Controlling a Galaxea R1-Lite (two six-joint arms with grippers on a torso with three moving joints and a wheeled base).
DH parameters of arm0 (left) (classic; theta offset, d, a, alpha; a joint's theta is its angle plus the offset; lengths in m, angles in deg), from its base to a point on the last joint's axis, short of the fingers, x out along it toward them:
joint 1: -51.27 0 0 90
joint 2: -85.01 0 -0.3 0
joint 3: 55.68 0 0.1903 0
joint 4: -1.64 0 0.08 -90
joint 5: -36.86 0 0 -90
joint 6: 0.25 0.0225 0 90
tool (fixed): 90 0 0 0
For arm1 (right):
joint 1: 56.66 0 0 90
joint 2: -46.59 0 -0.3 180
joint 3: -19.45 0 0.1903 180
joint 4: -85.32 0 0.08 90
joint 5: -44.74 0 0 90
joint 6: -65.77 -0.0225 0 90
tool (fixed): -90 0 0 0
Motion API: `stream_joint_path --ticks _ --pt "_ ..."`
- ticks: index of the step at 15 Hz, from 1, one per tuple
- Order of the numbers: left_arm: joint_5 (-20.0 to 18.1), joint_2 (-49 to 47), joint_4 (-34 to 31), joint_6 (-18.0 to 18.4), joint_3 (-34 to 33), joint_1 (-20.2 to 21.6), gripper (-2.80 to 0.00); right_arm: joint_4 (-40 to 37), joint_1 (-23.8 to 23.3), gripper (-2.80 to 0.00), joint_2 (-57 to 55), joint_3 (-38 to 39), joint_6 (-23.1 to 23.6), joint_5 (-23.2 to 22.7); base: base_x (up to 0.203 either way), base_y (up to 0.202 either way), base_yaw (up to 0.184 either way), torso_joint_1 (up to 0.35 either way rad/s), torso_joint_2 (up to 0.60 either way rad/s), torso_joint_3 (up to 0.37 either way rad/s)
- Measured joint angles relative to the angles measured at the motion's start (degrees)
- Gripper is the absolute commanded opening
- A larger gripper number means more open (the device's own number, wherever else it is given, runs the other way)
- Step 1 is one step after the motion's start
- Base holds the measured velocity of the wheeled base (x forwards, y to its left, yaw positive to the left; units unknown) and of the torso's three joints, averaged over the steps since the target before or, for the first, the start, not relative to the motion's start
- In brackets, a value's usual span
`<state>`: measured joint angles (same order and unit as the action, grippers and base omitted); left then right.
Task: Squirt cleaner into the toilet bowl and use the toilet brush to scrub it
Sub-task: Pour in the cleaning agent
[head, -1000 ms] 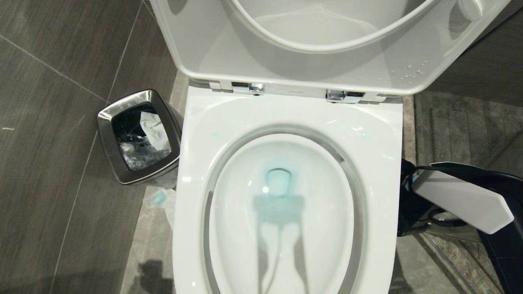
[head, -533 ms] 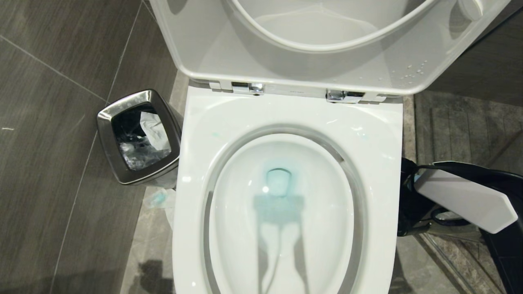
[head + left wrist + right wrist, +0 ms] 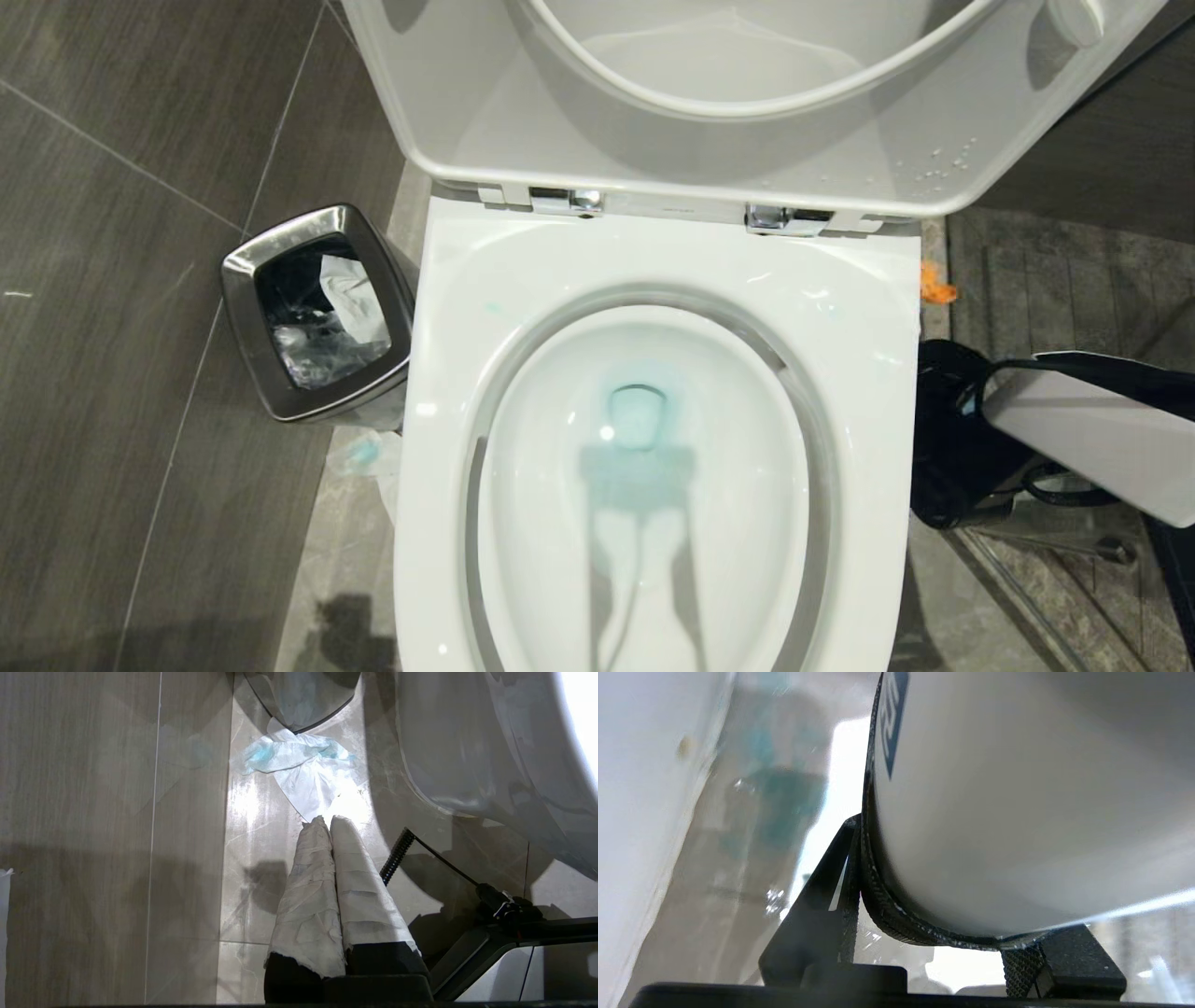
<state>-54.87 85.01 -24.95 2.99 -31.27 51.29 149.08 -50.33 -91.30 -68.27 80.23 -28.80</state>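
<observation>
The right arm at the right edge of the head view has drawn back toward the frame's edge and a little higher since a second ago, uncovering an orange scrap point(image 3: 936, 286) on the floor by the toilet's upper right corner. Nothing else has shifted.

The right tool point(image 3: 943, 947) is clamped around a white bottle point(image 3: 1017, 812); its ribbed black pads curve about the bottle's round body. In the head view the bottle point(image 3: 1092, 443) lies tilted at middle right, just beside the toilet and outside it.

The bowl point(image 3: 644, 448) fills the centre and lower part of the frame, seat and lid raised, with a blue-green tint around the drain.

The left tool point(image 3: 325, 822) hangs over the floor, its two wrapped fingers pressed together and empty, near a crumpled tissue point(image 3: 303, 765) stained blue.

A steel bin point(image 3: 313, 313) stands at middle left, touching or nearly touching the toilet.

I cannot see the brush.
</observation>
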Motion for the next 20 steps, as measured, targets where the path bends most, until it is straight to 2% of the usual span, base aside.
stream_joint_path --ticks 10,20 --pt "0.0 0.0 0.0 -0.3 0.0 0.0 -2.80 0.0 0.0 -2.80 10.9 6.0 -0.4 0.9 0.000 0.000 0.000 0.000 0.00 0.000" --pt "0.0 0.0 0.0 -0.3 0.0 0.0 -2.80 0.0 0.2 -2.80 27.8 20.7 -0.3 2.2 0.000 0.000 0.000 0.000 0.00 0.000"
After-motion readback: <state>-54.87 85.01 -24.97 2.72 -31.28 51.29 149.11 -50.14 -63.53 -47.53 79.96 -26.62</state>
